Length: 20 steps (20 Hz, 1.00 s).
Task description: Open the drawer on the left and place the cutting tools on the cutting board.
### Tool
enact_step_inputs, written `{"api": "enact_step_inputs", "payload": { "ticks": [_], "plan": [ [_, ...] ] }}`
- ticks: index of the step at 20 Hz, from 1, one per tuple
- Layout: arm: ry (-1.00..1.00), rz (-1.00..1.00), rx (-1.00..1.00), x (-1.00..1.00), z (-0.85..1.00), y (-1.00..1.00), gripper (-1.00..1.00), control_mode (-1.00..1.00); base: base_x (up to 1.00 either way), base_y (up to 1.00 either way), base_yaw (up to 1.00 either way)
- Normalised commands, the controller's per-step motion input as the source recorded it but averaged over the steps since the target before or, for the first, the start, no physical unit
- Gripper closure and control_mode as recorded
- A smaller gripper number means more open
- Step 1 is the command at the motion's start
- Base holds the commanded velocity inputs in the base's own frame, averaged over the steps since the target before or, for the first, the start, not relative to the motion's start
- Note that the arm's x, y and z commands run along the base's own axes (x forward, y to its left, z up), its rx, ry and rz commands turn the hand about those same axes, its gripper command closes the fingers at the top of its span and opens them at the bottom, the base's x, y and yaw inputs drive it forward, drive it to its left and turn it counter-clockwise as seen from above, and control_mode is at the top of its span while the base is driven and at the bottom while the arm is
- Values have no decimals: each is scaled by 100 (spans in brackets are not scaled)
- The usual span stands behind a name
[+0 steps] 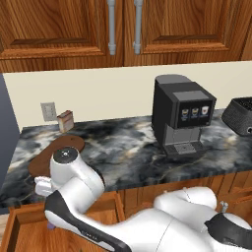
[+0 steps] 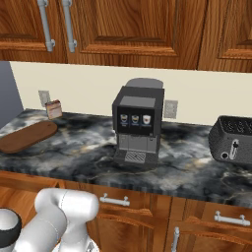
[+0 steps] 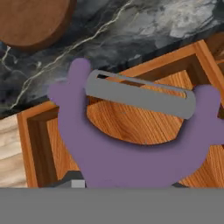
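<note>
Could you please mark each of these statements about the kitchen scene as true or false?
1. The reddish-brown wooden drawer stands open. True.
2. The purple forked peeler with a grey blade lies on the cutting board. False: it is close before the hand camera, above the open drawer, apparently held in the pincer.
3. The flat dark-brown wooden cutting board has nothing on it. True.
4. The black coffee machine stands left of the board. False: it stands to the right.
5. The small tan box with red stripes sits against the wall behind the board. True.
</note>
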Motion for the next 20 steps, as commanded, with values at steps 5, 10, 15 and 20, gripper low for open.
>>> {"api": "enact_step_inputs", "payload": {
  "ticks": [5,10,15,20],
  "plan": [
    [-12,-7,3,84,66,-47,100,-100,0,0,0],
    [-5,-2,5,8,0,-11,100,-100,0,0,0],
    [-15,-17,33,0,-15,-73,100,-100,0,0,0],
    [-2,-4,8,0,0,-8,100,-100,0,0,0]
  ]
}}
